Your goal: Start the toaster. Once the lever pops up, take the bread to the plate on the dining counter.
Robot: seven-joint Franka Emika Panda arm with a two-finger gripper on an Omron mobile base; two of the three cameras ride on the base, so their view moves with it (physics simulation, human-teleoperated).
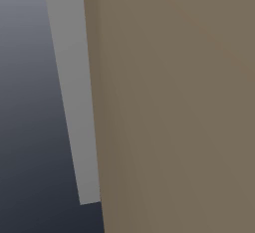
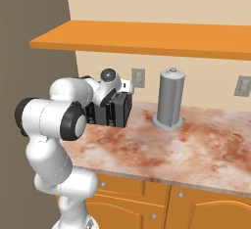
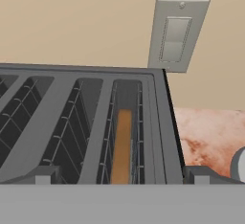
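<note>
Bread [image 3: 122, 146], a thin tan slice seen edge-on, sits low inside the rightmost slot of a dark grey toaster [image 3: 95, 122]. The hand view looks down along the slots from just above them, with a grey wall switch plate [image 3: 177, 36] on the beige wall behind. From the right base view, the white arm reaches across a pinkish marbled worktop [image 2: 186, 149] so that the claw [image 2: 117, 88] hovers over the black toaster at the back, near a tall grey paper towel roll. The claw's fingers stand wide apart and hold nothing.

As a judgement, the task is at an early stage. Whether the lever has been pressed cannot be told. Still to do: lift the slice out and carry it to the plate on the dining counter.
</note>
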